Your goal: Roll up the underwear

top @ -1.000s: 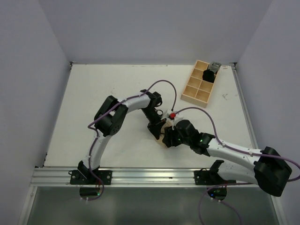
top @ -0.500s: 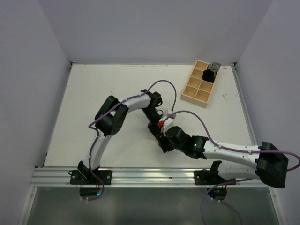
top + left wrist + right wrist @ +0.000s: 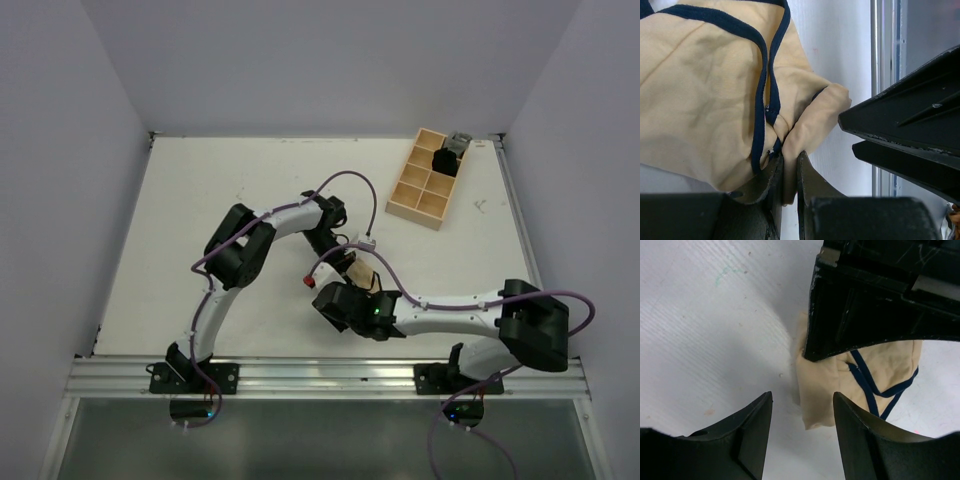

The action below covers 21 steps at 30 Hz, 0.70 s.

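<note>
A white table [image 3: 200, 200] fills the floor of the cell, closed in by pale lilac walls [image 3: 320, 60] on the left, far and right sides. Near its far right corner lies a light wooden compartment tray [image 3: 410, 213], set askew to the table's edges, with two columns of small square cells. A dark thing [image 3: 445, 160] sits in one cell of the right column towards the far end, and a grey thing [image 3: 460, 140] lies just beyond it. An aluminium rail [image 3: 320, 375] runs along the near edge. The right wrist view shows a faint greenish smear [image 3: 722, 275] on the tabletop.
</note>
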{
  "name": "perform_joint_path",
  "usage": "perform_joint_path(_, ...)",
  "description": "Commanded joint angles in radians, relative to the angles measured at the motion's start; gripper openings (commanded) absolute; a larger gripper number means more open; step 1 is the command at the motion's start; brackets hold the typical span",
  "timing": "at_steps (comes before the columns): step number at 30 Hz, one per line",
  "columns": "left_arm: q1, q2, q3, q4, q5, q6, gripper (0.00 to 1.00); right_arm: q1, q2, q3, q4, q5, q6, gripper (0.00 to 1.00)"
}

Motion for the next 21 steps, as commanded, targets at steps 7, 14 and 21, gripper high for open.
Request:
perform_joint_path(7,-0.018,0.058,-0.005,0.056,-0.125,0.019,0.00,0.017,0.081,0.120,-0.134,0.165,0.015,0.55)
perform_joint_path(14,-0.018,0.061,0.000,0.056,-0.126,0.019,0.00,0.018,0.144,0.151,-0.196,0.126,0.072,0.55)
perform_joint_path(21,-0.017,0.055,-0.006,0.062,-0.129,0.018,0.00,0.020,0.167,0.143,-0.188,0.098,0.090,0.53)
